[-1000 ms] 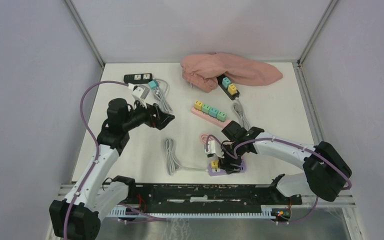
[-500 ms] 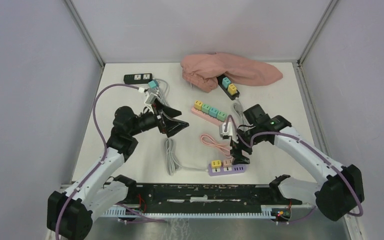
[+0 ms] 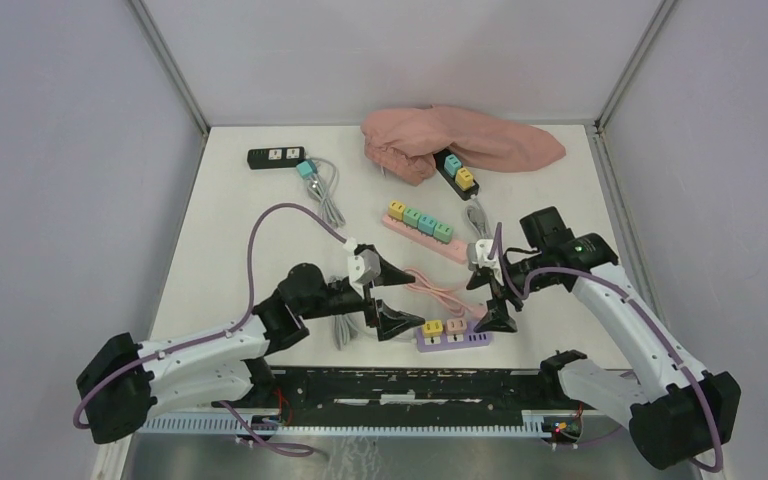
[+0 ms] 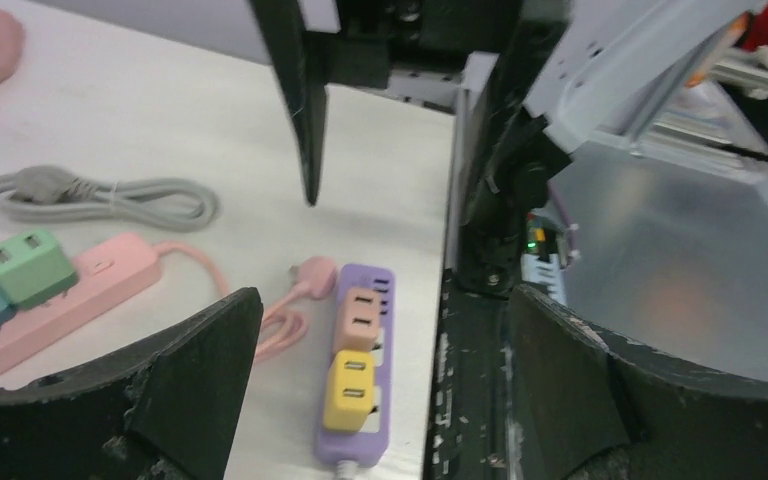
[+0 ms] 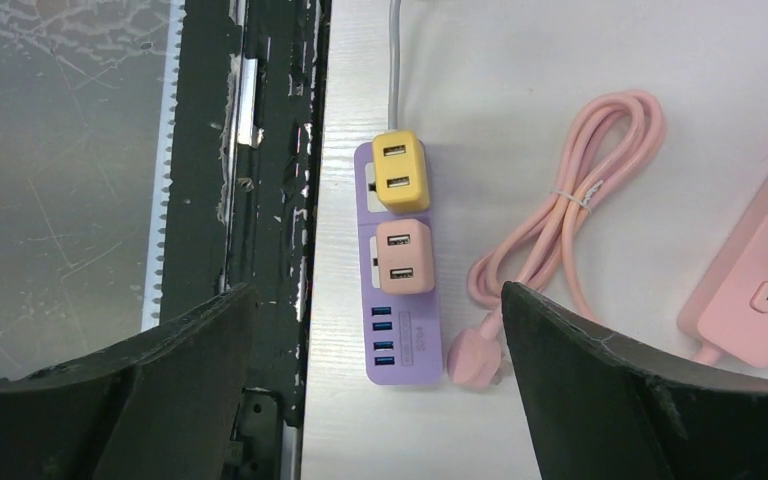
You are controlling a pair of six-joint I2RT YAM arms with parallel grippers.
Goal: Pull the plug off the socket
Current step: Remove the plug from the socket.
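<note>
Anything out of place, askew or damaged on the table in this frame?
Only the pink cloth at the far side: it lies bunched up and appears to cover the far end of a black power strip. Nothing looks spilled or broken.

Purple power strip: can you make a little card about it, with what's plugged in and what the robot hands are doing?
Thing: purple power strip
Plugged in: yellow plug, pink plug
Beside it: coiled pink cable, its own plug lying loose
Left gripper: open, empty
Right gripper: open, empty, above the strip
</note>
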